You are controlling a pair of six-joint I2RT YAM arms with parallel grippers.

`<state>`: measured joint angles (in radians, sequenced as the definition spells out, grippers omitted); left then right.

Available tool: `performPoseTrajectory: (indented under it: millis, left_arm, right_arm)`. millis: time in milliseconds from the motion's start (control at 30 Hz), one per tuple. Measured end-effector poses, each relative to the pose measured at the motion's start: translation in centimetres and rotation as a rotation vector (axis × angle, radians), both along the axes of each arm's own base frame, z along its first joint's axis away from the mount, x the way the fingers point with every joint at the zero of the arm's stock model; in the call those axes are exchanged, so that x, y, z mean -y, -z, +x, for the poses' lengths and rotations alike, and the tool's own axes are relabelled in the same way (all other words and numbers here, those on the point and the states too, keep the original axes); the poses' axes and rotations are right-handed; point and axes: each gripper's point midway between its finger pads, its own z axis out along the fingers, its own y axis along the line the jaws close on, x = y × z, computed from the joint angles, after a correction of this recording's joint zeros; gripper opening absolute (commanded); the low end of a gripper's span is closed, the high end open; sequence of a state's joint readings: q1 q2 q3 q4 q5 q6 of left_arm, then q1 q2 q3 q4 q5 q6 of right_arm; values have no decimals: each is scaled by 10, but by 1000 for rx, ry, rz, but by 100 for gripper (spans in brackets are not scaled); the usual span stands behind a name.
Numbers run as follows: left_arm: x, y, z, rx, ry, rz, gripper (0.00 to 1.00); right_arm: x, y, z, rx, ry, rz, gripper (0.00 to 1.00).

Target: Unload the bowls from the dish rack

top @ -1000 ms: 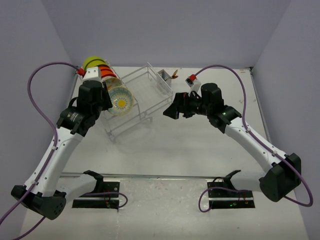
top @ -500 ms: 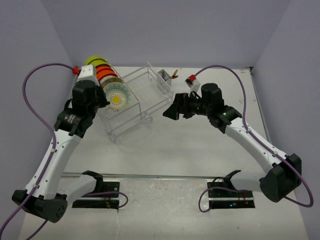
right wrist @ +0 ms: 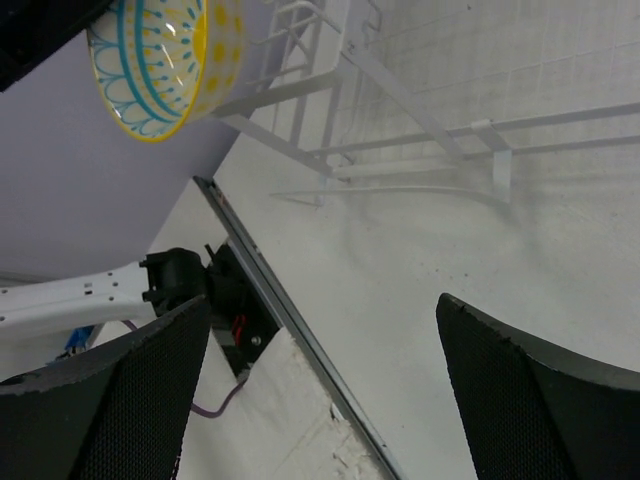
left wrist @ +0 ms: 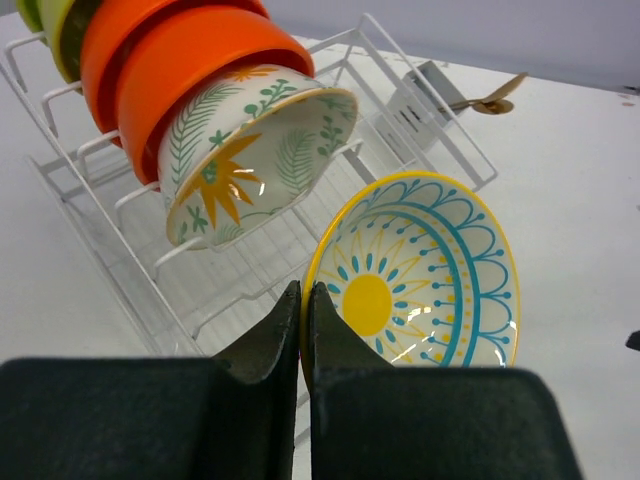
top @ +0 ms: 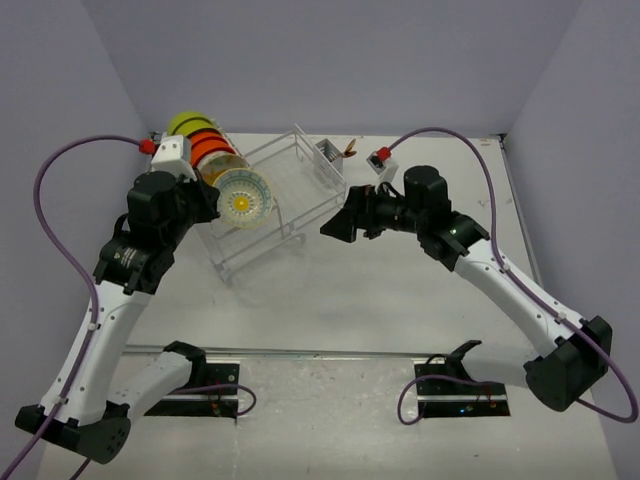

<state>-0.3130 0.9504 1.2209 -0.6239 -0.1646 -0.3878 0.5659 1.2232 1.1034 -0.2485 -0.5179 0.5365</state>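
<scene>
Now | left tool (left wrist: 303,292) pinches rim of yellow-blue bowl (left wrist: 420,270) | right tool (right wrist: 322,305) spread wide, facing dish rack (right wrist: 480,127)

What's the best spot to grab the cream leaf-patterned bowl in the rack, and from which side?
Probably the rim of the cream leaf-patterned bowl, at its raised free edge, one finger inside and one outside, coming from the mouth side. It leans on edge in the dish rack with an orange bowl nested against its back, so only the rim looks reachable.
</scene>
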Motion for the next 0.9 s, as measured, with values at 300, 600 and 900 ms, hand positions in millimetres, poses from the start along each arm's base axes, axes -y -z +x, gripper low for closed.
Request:
performPoseTrajectory:
  millis: [300, 600, 900]
  left_arm:
    - [21, -25, -26, 80, 164, -50, 0]
    - [57, -35, -30, 106, 368, -104, 0]
    - [75, -50, -28, 169, 457, -145, 9]
  right_arm:
    - [-42, -94, -19, 176, 37, 52, 87]
    - [-67, -86, 10, 200, 213, -148, 62]
    - [-50, -16, 13, 156, 263, -365, 0]
